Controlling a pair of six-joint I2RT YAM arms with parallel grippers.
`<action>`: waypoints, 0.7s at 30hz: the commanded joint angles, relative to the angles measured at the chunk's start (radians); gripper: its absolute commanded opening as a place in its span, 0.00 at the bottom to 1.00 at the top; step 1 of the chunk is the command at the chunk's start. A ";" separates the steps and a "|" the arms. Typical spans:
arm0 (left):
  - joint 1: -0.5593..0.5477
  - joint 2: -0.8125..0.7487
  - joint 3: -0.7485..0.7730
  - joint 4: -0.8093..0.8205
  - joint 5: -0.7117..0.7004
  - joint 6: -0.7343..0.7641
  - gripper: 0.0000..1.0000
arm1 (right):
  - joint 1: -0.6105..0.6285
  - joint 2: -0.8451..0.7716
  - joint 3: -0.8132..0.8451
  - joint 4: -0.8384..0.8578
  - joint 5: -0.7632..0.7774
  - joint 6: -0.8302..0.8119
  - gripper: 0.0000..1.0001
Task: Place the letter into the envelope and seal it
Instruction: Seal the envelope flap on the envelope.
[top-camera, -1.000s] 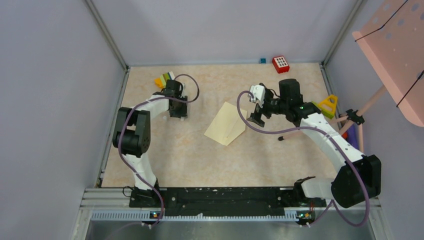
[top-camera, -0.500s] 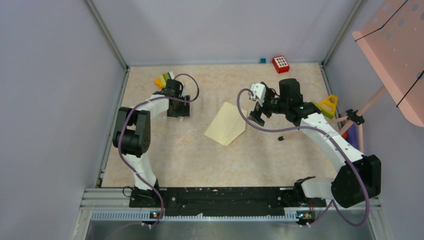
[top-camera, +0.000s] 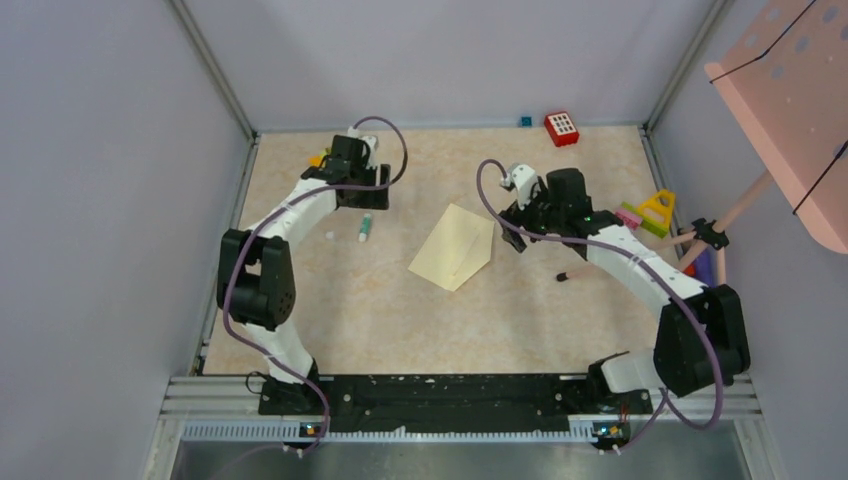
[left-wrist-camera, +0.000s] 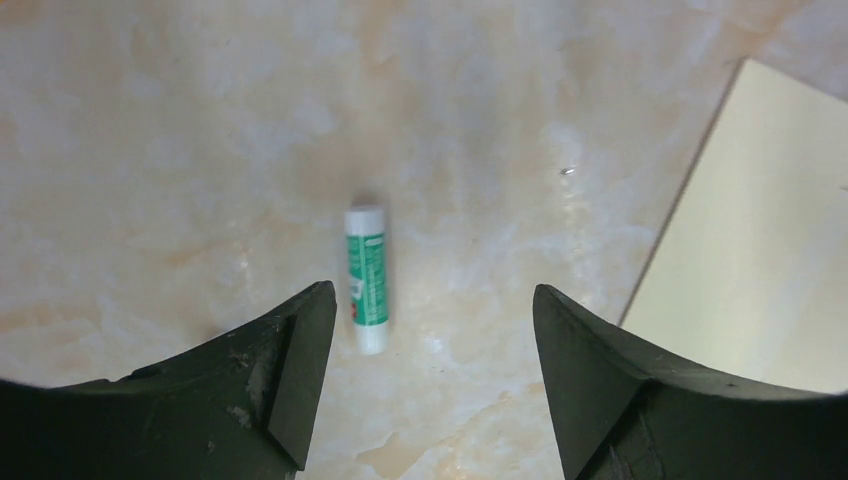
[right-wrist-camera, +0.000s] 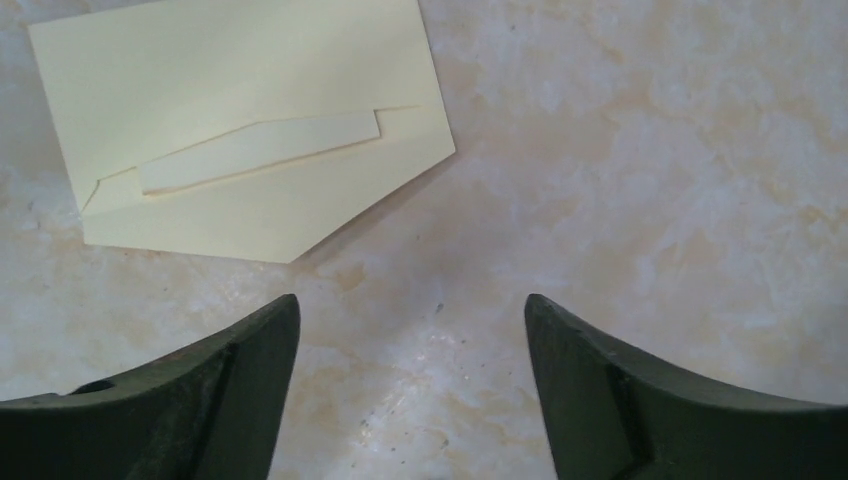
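The left end effector (left-wrist-camera: 432, 300) is spread wide and empty, hanging above a small green-and-white glue stick (left-wrist-camera: 366, 277) that lies on the marbled beige table (top-camera: 400, 310). The right end effector (right-wrist-camera: 410, 305) is also released, holding nothing, just beside the envelope (right-wrist-camera: 250, 150). The envelope is matte cream paper with a pointed edge and lies flat mid-table between the arms.

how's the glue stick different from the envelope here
The glue stick is a small round tube, white and green; the envelope is a wide flat sheet, pale cream-yellow. The glue stick lies left of the middle of the table, while the envelope sits about mid-table. Both lie flat on the table, and neither is held.
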 joint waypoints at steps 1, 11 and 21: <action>-0.086 -0.012 0.055 0.008 0.029 0.016 0.77 | -0.008 0.072 0.016 -0.014 0.080 0.159 0.74; -0.173 0.168 0.072 0.037 0.115 -0.089 0.75 | -0.047 0.211 0.043 -0.059 0.060 0.372 0.07; -0.201 0.216 0.040 0.071 0.166 -0.141 0.71 | -0.073 0.357 0.082 -0.046 -0.081 0.514 0.05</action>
